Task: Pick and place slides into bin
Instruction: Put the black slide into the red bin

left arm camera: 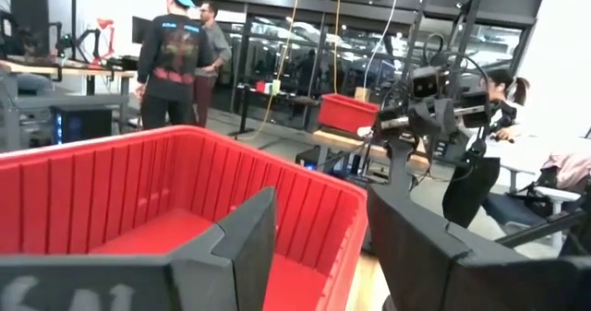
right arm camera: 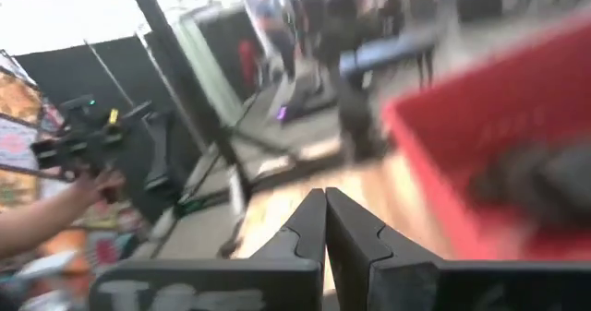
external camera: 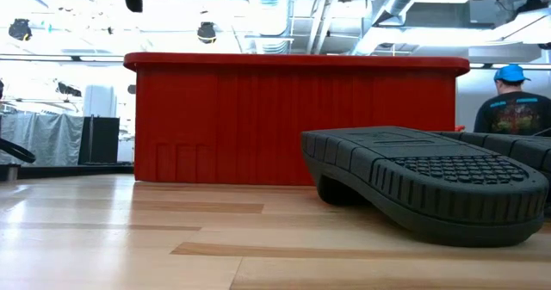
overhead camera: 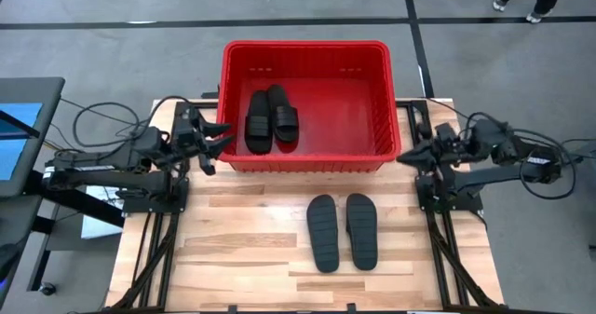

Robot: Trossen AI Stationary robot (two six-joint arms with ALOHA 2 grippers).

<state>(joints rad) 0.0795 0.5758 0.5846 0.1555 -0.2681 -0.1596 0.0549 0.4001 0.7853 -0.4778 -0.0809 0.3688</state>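
I work at a table point(overhead camera: 242, 258) of pale wooden planks, its boards in mixed light and honey tones, set on a grey floor crossed by dark lines. The red bin point(overhead camera: 372, 156) stands at the table's far edge, ribbed walls and thick rim. Two black slides point(overhead camera: 271, 116) lie inside it, on the side nearer my left arm, touching each other. Two more slides point(overhead camera: 341, 230) rest sole-up on the planks in front of the bin, side by side, ribbed tread showing.

My left gripper point(overhead camera: 219, 143) hangs just outside the bin's left wall, fingers partly open with nothing between them. My right gripper point(overhead camera: 404, 156) moves beside the bin's right wall, fingers pressed together, empty.

Beyond the table is a workshop: ceiling ducts, bright lamps, glass partitions, another red crate point(left arm camera: 348, 113) on a far bench. A person in a blue cap point(left arm camera: 173, 62) stands with their back turned, next to another person. I can read no writing or labels anywhere.
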